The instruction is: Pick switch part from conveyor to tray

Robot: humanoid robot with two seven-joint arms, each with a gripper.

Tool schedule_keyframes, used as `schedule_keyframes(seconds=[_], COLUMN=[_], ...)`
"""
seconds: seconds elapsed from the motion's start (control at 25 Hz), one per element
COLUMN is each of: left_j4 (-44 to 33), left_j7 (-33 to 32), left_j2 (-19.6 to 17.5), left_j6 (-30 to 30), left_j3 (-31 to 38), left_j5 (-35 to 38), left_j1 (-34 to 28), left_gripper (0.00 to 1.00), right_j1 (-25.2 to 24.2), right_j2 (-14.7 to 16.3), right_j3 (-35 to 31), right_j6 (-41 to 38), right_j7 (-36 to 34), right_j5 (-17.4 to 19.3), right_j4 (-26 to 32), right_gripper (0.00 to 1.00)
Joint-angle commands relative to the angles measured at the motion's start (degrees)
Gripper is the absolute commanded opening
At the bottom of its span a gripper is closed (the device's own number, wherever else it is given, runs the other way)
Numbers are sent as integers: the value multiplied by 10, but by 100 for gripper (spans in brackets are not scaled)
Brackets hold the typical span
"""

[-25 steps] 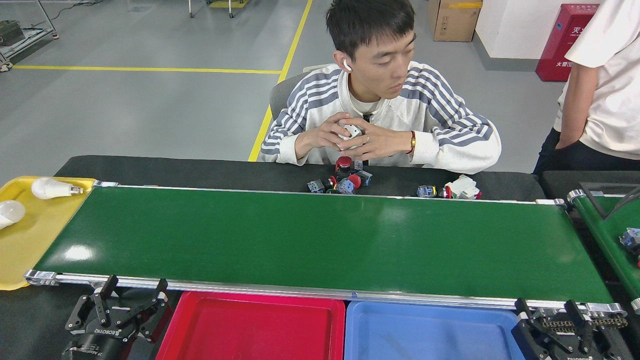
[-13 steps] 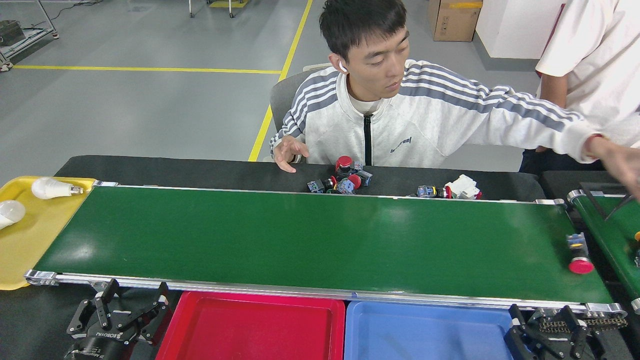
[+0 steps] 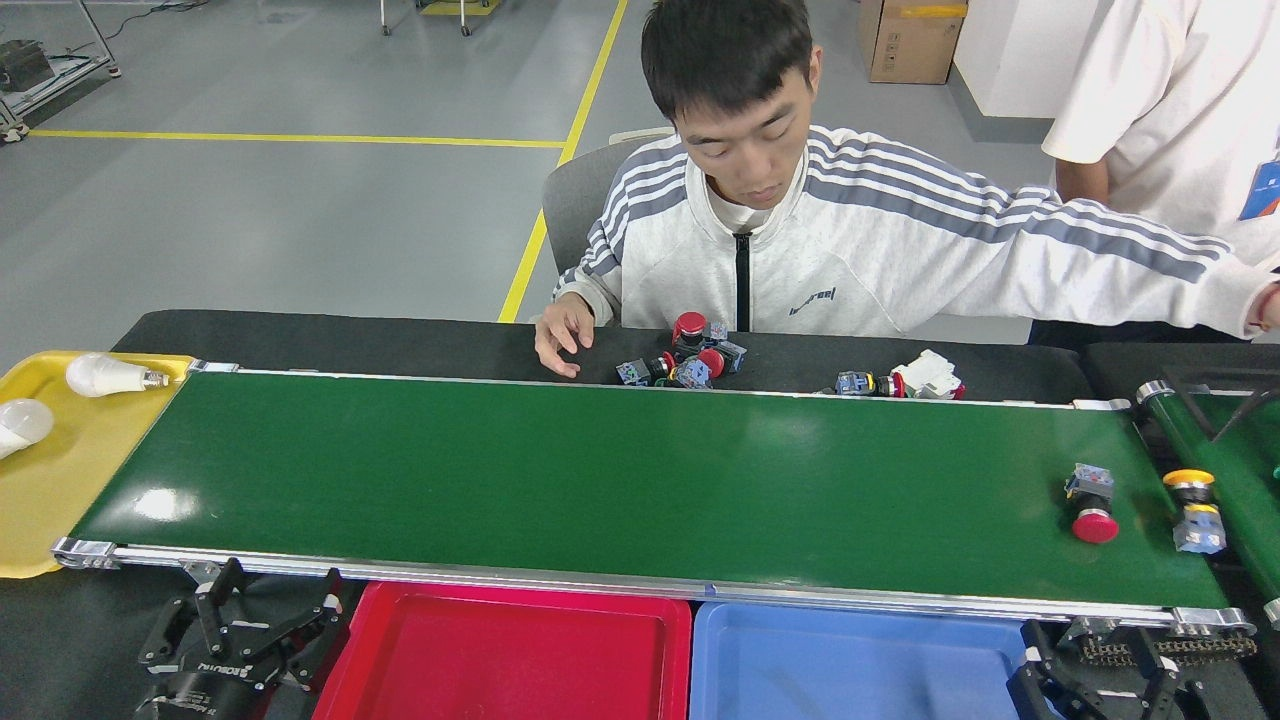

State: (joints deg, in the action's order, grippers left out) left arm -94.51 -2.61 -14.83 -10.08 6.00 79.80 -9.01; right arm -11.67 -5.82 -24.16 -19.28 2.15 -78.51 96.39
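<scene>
On a black-topped table, the conveyor (image 3: 620, 480) runs left to right: a wide, flat, dark-green belt, slightly glossy, edged with silver aluminium rails. Near its right end lies a switch part (image 3: 1091, 503), a grey block body with a round red mushroom cap, on its side. Just beyond, at the belt's end, a second switch part with a yellow cap (image 3: 1194, 510) lies beside a smaller angled green belt (image 3: 1240, 480). Below the near rail sit two smooth plastic trays with rounded corners, a red tray (image 3: 500, 660) and a blue tray (image 3: 850, 670), touching side by side. A yellow tray (image 3: 60, 470) at the left end holds two white light bulbs (image 3: 105, 375). Loose switch parts (image 3: 685, 355) are heaped on the table behind the belt, before a seated person in a white striped zip jacket (image 3: 830, 250) with a small, unreadable chest print; one hand (image 3: 562, 335) rests near the heap. A second person in a white shirt (image 3: 1170, 110) stands at right. The floor is grey, painted with yellow lines; a cardboard box (image 3: 905, 40) stands far back. The left gripper (image 3: 265, 625), black and marked "ROBOTIQ", has its fingers spread, holding nothing. The right gripper (image 3: 1095, 670), partly cut off by the frame, likewise shows fingers apart.
</scene>
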Motion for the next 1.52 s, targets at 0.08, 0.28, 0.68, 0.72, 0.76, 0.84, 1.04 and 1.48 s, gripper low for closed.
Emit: schedule_keyframes(seconds=[0.08, 0.28, 0.68, 0.72, 0.76, 0.84, 1.04, 1.48], left_j4=[-6, -4, -6, -6, -5, -5, -3, -9], left_j7=[3, 3, 0, 0, 0, 0, 0, 0], left_j2=[-1, -3, -2, -1, -1, -2, -5, -8], left_j6=[-18, -20, -29, -28, -28, -27, -30, -46], left_j3=[5, 5, 5, 5, 5, 5, 4, 5], left_j5=[-4, -8, -8, -8, -7, -6, -3, -6], left_j1=[1, -3, -3, -3, -4, -4, -8, -22], left_gripper=[100, 100, 100, 100, 100, 100, 100, 100], right_j1=[31, 87, 155, 165, 172, 192, 234, 216], right_j2=[20, 50, 68, 70, 71, 71, 69, 72], right_j3=[0, 18, 116, 133, 148, 177, 199, 224], right_j6=[9, 84, 194, 207, 217, 234, 263, 192], right_j7=[8, 41, 52, 52, 54, 64, 72, 76], right_j5=[-1, -6, -5, -5, -5, -3, 5, 5], right_j4=[-21, -56, -127, -135, -144, -167, -212, -180], right_gripper=[98, 98, 98, 98, 98, 98, 73, 2])
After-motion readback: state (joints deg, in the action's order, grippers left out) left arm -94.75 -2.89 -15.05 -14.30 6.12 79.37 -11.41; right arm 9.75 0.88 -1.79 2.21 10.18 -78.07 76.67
